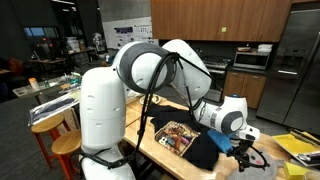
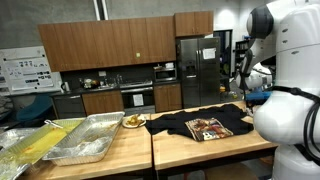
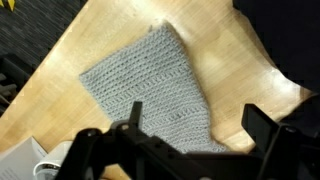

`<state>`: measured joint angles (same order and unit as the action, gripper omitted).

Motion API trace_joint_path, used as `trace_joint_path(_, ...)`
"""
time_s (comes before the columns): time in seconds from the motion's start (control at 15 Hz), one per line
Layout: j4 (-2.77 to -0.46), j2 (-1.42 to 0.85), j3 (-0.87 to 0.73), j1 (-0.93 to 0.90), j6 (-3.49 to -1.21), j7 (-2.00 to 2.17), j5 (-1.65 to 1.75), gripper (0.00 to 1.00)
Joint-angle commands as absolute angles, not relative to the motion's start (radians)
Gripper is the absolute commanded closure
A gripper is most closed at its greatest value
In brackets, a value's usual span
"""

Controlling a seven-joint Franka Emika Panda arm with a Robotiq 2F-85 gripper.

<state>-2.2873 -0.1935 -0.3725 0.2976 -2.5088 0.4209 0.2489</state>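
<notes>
In the wrist view a grey knitted cloth (image 3: 150, 85) lies flat on the wooden table (image 3: 225, 50). My gripper (image 3: 195, 125) hangs above the cloth's near end, open, its two dark fingers (image 3: 257, 122) wide apart with nothing between them. In both exterior views a black T-shirt with a colourful print (image 1: 180, 137) (image 2: 205, 127) is spread on the table, and my gripper (image 1: 243, 150) is beside it near the table's end. The arm hides the grey cloth in the second of those views.
Two metal trays (image 2: 90, 140) and a heap of yellow material (image 2: 30, 145) sit at the other end of the table, with a plate of food (image 2: 133, 121) beside them. Wooden stools (image 1: 62, 146) stand beside the robot's base. Yellow items (image 1: 300, 148) lie nearby.
</notes>
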Motion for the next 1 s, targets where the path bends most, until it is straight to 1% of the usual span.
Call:
trace_joint_path(0.0,-2.294,-0.194,-0.399,0.271,-2.565,0.491,0.303,0.0)
trace_joint_path(0.27,-2.269,-0.229,-0.422,0.239,-2.667,0.601,0.374,0.0)
trace_joint_path(0.47,-2.248,-0.264,-0.412,0.231,-2.726,0.58,0.332,0.0)
trace_joint_path(0.73,-2.2,-0.323,-0.437,0.206,-2.8,0.599,0.322,0.0)
trace_joint_path(0.93,-2.162,-0.364,-0.435,0.205,-2.835,0.581,0.243,0.0)
